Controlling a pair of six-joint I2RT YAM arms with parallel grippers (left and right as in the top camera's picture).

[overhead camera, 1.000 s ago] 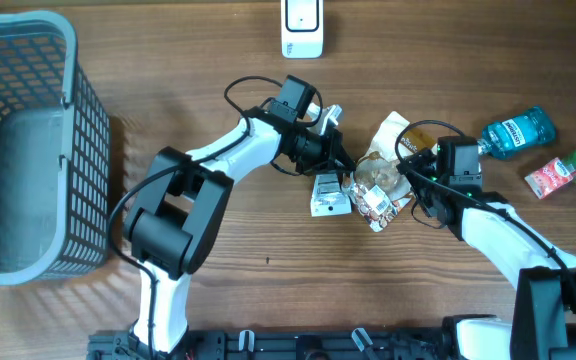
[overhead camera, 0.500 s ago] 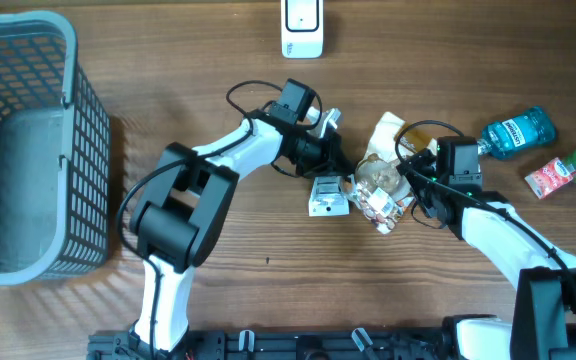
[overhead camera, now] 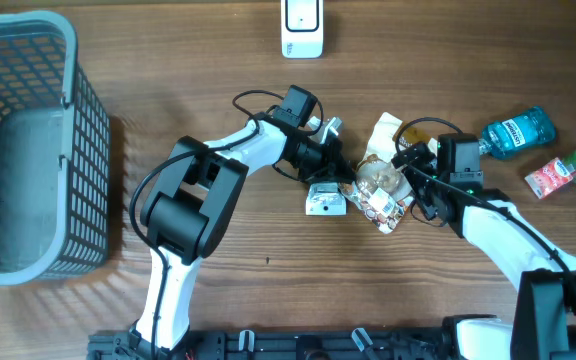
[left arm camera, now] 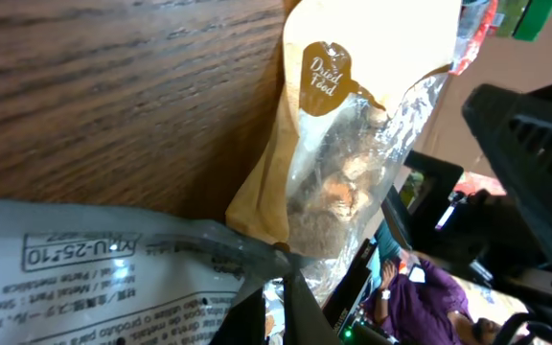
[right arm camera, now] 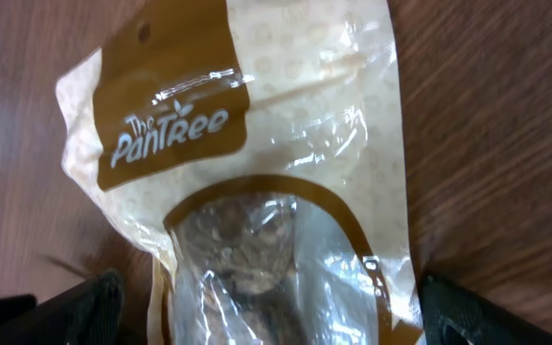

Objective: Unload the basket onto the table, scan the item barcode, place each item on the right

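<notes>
The left fingers clamp the white printed sachet by its edge. It is probably light, limp and crinkly, so a corner pinch suits it. Just beside it on the desk lies the Pantree dried-food pouch — likely slippery — with the right fingers spread wide over it. The white scanner stands farthest.

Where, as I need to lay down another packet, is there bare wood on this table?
Free: the wood between the basket and the left arm; the front strip between it and the right arm; the stretch between the white scanner and the mouthwash bottle. Crowded: the centre, around the white packet and dried food pouch, and the right edge.
</notes>
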